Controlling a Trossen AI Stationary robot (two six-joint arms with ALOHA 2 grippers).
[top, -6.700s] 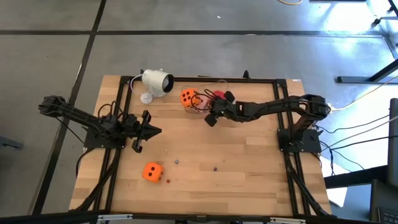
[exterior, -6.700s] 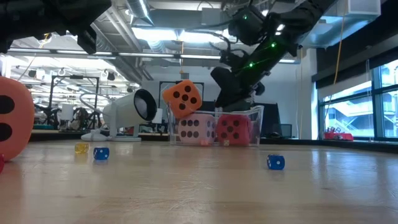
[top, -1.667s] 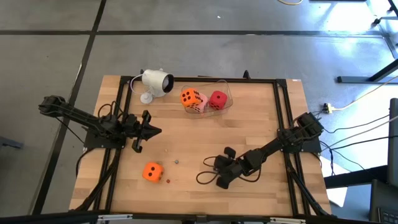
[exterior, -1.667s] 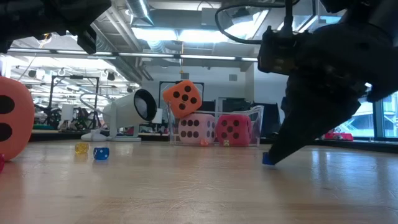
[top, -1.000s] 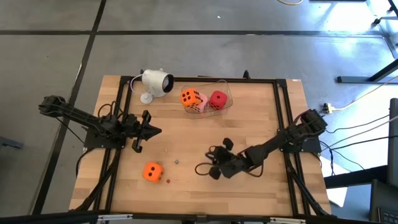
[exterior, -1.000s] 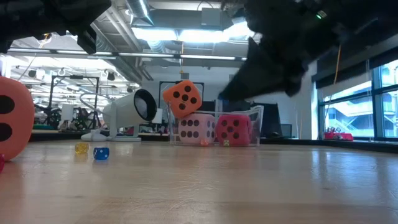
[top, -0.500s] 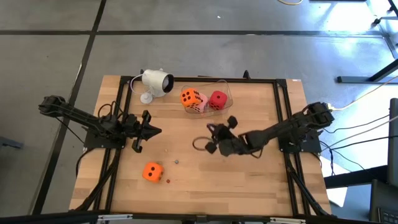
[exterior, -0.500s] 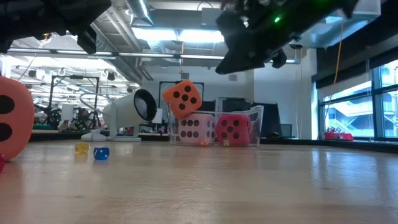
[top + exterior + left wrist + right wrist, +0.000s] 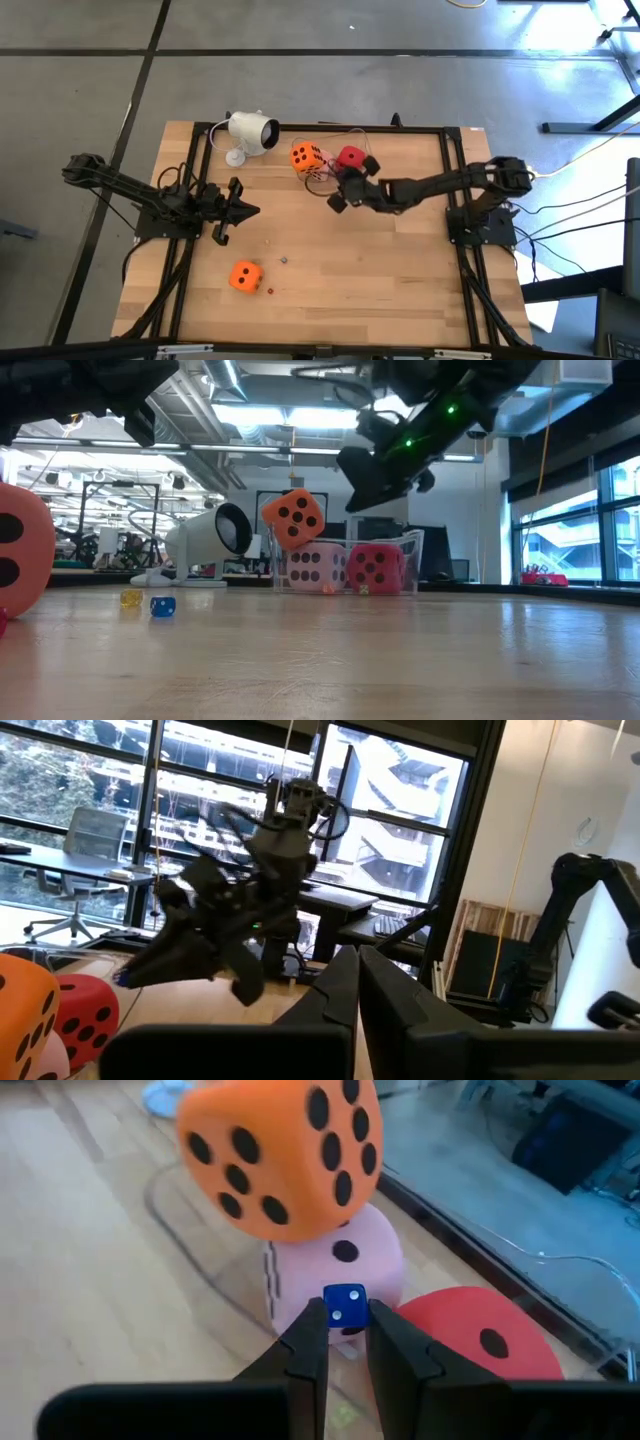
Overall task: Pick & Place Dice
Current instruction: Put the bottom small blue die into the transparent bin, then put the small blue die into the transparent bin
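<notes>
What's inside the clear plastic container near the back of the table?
The clear plastic container holds a pale pink die and a red die, with an orange die perched atop the pink one. Whatever lies beneath them is hidden.

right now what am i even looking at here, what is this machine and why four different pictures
This is a robot with two dark arms at a wooden table, each ending in a two-finger gripper. One picture looks straight down, one looks level across the tabletop, and two come from cameras on the wrists.

The left gripper waits, fingers together, at the table's left side. The right gripper pinches a tiny blue die above a clear container near the far edge. In it sit a pink die and a red die, with an orange die perched on top. A second orange die lies on the table near the front. A white camera stands beside the container.
</notes>
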